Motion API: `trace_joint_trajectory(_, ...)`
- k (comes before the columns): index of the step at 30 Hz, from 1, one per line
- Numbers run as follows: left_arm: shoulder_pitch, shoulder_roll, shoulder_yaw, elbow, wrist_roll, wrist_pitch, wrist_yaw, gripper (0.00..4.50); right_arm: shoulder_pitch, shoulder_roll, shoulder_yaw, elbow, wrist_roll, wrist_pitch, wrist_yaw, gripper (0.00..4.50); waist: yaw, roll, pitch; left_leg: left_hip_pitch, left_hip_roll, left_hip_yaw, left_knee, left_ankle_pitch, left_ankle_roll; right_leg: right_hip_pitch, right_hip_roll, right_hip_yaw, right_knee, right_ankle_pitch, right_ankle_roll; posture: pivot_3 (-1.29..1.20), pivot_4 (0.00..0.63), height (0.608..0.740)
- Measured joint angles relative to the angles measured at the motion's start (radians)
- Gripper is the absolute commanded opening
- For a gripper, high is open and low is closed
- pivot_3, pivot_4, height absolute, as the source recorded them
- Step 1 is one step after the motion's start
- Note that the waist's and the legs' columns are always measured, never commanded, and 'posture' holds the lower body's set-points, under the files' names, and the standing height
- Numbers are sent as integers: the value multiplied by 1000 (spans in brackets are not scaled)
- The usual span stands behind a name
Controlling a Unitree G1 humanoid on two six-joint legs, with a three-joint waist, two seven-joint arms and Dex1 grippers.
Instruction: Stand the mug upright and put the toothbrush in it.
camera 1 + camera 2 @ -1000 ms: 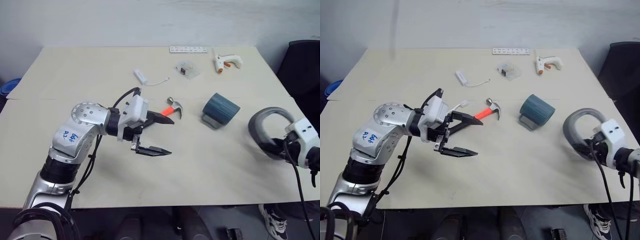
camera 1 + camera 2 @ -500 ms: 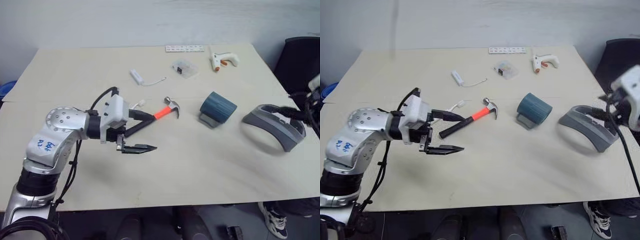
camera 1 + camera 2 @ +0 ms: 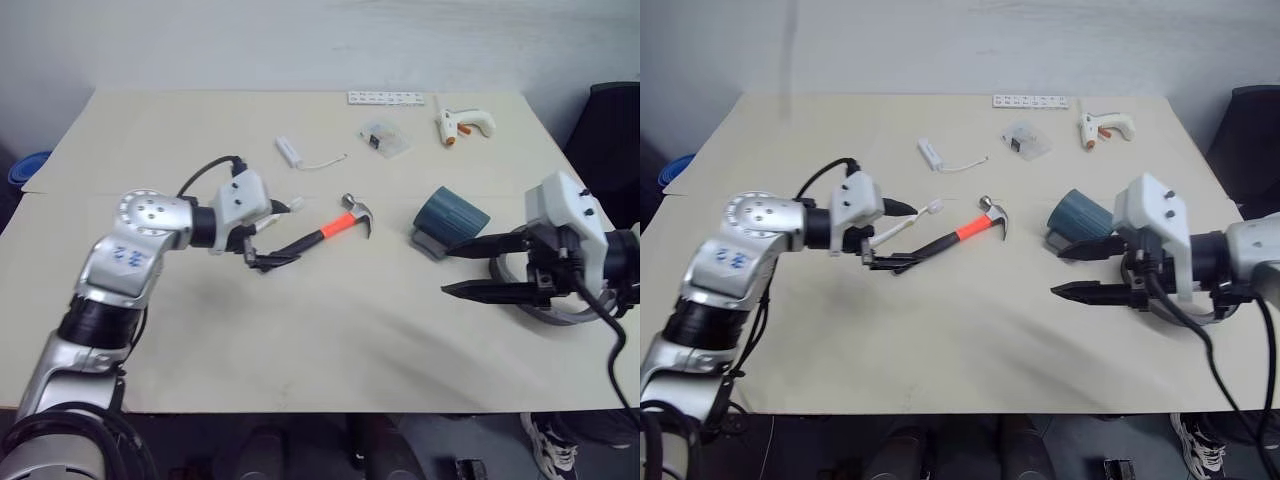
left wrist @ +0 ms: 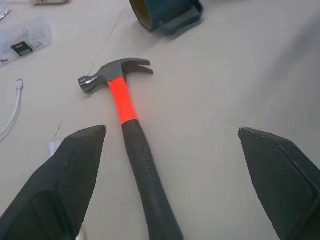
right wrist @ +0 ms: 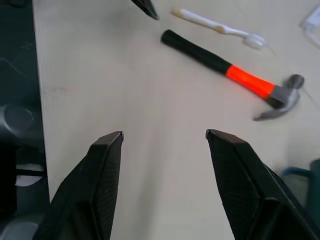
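Worktop: pale worktop (image 3: 300, 350) is sitting before a plain light wall and carrying everything; the mug serves as the landmark below.
Mug: teal mug (image 3: 453, 213) is lying on its side, handle resting against the surface, not yet upright; in the left wrist view its yellowish mouth (image 4: 150, 10) is facing toward the hammer.
Toothbrush: white toothbrush (image 3: 908, 219) is lying flat, well apart from the mug on the robot's left, beyond the hammer and just beside its black grip.
Right tool: right tool (image 3: 470, 268) is hovering close to the mug on the near side, jaws released and gaping about half wide, grasping nothing.
Left tool: left tool (image 3: 892, 236) is reaching in at the far end of the hammer from the mug, jaws spread fully and empty, with the toothbrush lying between or just under its fingers.
Hammer: red-and-black hammer (image 3: 322, 230) is lying between toothbrush and mug, head toward the mug.
Step in hand: probably the right tool is lining up to right the mug.
Doing it well: it seems best to be gripping the ribbed wall or rim rather than the handle, tipping it mouth-up away from the grey band (image 3: 545, 312) beside it.
Risk: round body is likely to be rolling if nudged before the jaws are closing.
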Motion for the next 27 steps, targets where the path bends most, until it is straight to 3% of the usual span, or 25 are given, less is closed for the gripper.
trace_joint_trajectory(12,-305,-283,-139,698,234,-183,47,4500,164,60,-97,-106,28,8,-203,2749,7,0,0,-17,0,0,11,-3,5,-15,0,0,8,1,1,0,150,740)
trace_joint_trajectory(20,-418,-449,-153,953,317,-258,119,4500,245,75,-159,-147,60,12,-274,2749,9,-1,0,-16,-2,1,14,-4,7,-14,0,2,7,2,3,0,150,740)
trace_joint_trajectory(23,-456,-486,-152,1019,346,-267,148,3929,247,75,-172,-150,71,13,-302,2778,10,-1,0,-16,-2,1,14,-4,7,-14,0,2,8,2,3,0,150,740)
trace_joint_trajectory(27,-482,-513,-146,1081,362,-272,190,2850,248,75,-172,-152,86,14,-320,2778,15,-1,0,-15,-2,1,14,-4,7,-13,0,2,8,2,3,0,150,740)
